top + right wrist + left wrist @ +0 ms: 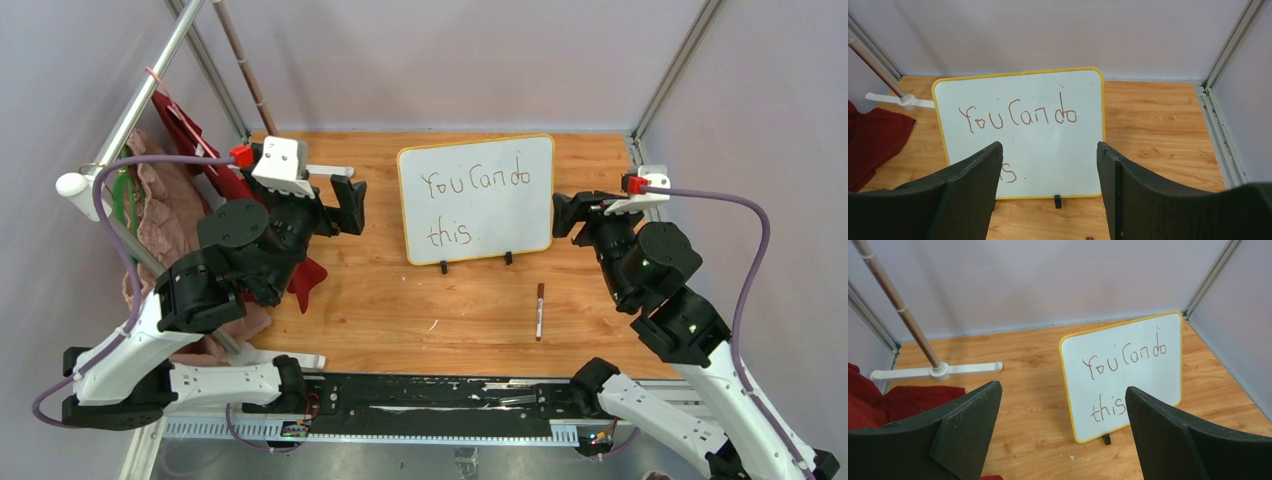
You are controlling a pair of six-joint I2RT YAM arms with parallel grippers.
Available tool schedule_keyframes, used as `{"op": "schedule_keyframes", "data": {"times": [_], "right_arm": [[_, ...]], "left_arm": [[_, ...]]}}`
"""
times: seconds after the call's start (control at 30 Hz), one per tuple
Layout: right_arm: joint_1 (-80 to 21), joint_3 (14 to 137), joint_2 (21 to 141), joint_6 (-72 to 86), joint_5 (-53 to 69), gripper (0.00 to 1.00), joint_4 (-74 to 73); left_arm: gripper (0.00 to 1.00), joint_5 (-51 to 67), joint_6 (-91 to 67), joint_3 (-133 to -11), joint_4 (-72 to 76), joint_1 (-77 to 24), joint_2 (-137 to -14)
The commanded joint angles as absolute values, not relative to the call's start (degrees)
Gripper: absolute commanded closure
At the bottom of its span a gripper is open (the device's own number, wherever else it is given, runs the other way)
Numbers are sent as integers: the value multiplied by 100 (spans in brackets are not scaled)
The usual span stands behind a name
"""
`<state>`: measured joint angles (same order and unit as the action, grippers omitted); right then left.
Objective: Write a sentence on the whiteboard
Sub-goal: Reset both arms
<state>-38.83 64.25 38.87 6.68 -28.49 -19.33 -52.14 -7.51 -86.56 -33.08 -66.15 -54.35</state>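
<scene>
The whiteboard [510, 215] stands upright on two black clip feet at the back middle of the wooden table. The sentence [475, 183] on it reads "You Can do this." in reddish-brown, in two lines. My left gripper [350, 207] hovers to the board's left, open and empty. My right gripper [565, 213] hovers at the board's right edge, also open and empty. In the left wrist view the whiteboard [1148, 382] and sentence [1125, 357] show past the open left gripper [1063, 388]. In the right wrist view the whiteboard [1058, 150] fills the gap of the right gripper [1049, 145], whose left finger hides part of "this".
A marker pen [540, 311] lies on the table in front of the board, nearer my right arm. A red cloth [215, 175] and a pinkish cloth [165, 215] hang and lie at the left. A white stand base [938, 371] with a slanted pole sits at the back left.
</scene>
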Motion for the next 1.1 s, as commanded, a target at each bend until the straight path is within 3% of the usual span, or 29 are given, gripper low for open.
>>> {"op": "schedule_keyframes", "data": {"times": [0.0, 0.17, 0.5, 1.07], "right_arm": [[-3816, 6019, 3464, 710, -2845, 27, -1045], [-3820, 5671, 3143, 752, -2716, 26, -667], [-3815, 6178, 3479, 879, -2801, 18, -1469], [-3817, 6100, 3498, 788, -2663, 17, -1390]], "left_arm": [[0, -5292, -873, -8524, -3168, -6627, -5260], [0, -5265, -920, -8397, -3172, -6627, -5176], [0, -5206, -949, -8308, -3146, -6628, -5129], [0, -5168, -983, -8241, -3095, -6627, -5113]]}}
